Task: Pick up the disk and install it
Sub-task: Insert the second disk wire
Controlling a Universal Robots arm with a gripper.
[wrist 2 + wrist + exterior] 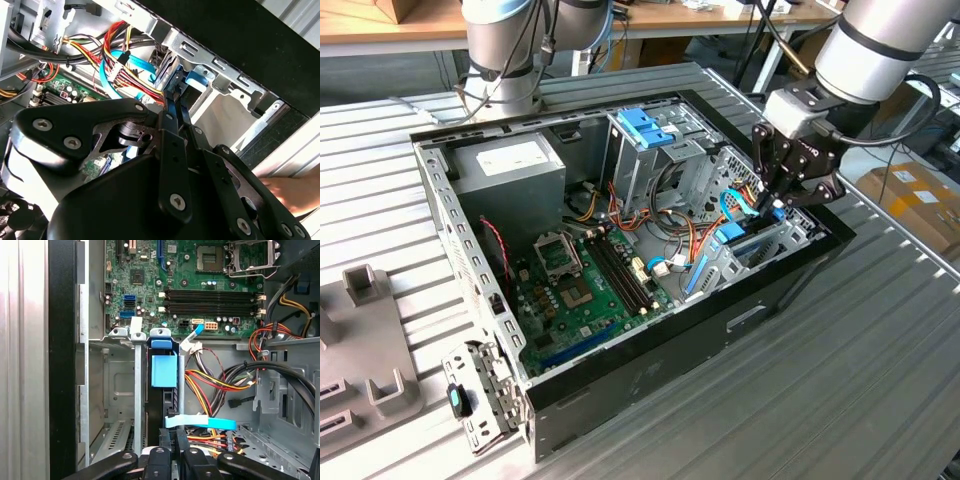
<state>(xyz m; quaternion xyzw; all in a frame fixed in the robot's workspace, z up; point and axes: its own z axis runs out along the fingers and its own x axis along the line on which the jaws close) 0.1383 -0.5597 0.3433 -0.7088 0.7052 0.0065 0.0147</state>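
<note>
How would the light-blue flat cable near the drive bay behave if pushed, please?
The light-blue flat cable would probably flex aside, being a thin, curved ribbon. It looks light. It lies near the coloured wires, so it might snag.

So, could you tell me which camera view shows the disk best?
The first wrist view: the disk stands on edge in its bay, blue rail facing the camera. The exterior view gives a small blue patch below the gripper; the second wrist view, its blue end past the gripper.
</note>
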